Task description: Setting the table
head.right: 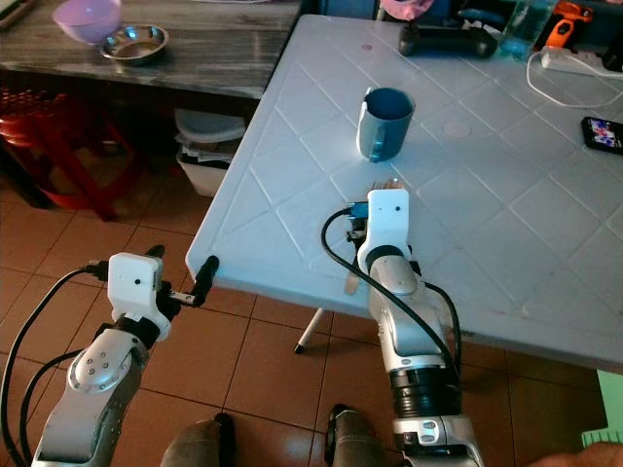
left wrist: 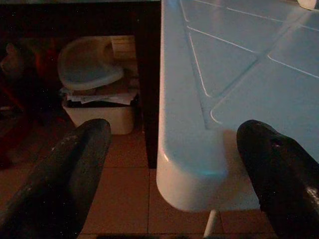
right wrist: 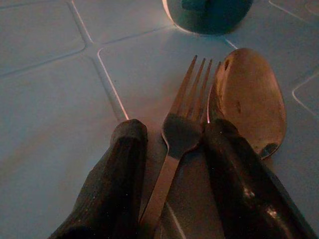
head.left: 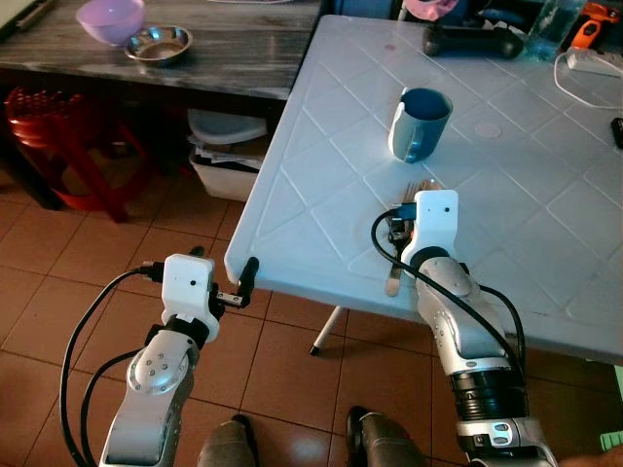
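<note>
The right gripper (right wrist: 169,144) rests low on the white desk (head.left: 321,175), its two black fingers (right wrist: 119,169) parted around the neck of a fork (right wrist: 182,124); whether they pinch it I cannot tell. A spoon (right wrist: 249,99) lies just beside the fork, at its 3 o'clock, bowl up, touching one finger. Both lie near the desk's front edge, handles toward the robot. A blue mug (head.left: 421,124) stands at 12 o'clock from the cutlery, a little apart. The left gripper (head.left: 238,287) hovers released at the desk's near corner, fingers spread to either side of it. At 10 o'clock, on a dark wooden desk (head.left: 224,53), sit a purple bowl (head.left: 110,19) and a steel bowl (head.left: 159,43).
</note>
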Tool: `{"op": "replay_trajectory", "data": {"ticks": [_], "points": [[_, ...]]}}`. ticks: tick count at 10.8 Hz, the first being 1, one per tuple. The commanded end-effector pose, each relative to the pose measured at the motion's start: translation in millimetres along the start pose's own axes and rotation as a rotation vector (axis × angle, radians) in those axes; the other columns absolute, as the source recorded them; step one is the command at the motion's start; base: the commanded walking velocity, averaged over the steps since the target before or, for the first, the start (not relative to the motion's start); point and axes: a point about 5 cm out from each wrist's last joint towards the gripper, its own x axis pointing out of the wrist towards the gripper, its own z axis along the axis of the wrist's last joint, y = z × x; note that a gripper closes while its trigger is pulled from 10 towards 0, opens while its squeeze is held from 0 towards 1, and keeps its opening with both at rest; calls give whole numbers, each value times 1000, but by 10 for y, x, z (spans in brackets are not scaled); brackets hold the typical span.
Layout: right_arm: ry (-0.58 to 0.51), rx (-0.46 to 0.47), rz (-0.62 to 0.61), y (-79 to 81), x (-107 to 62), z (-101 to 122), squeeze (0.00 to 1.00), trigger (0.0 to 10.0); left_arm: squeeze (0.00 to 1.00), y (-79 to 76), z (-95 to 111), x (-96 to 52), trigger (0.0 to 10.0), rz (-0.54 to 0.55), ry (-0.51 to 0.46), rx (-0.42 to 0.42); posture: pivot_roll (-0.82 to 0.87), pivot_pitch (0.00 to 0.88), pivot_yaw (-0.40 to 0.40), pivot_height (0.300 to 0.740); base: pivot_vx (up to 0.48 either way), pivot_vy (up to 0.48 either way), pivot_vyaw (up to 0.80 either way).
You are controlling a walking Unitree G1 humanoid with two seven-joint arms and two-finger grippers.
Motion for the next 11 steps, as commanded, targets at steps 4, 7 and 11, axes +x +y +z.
{"op": "replay_trajectory", "data": {"ticks": [4, 7, 11], "points": [[154, -9, -152, -348, -237, -408, 0, 10000, 0, 20, -43, -43, 10000, 24, 17, -7, 32, 198, 24, 740, 0, 0, 0], [129, -15, -204, -441, -290, -394, 0, 10000, 0, 4, -41, 2, 10000, 12, 18, -6, 20, 198, 37, 740, 0, 0, 0], [60, 8, -103, -214, -108, -143, 0, 10000, 0, -4, -34, 7, 10000, 13, 13, -8, 27, 197, 31, 740, 0, 0, 0]]}}
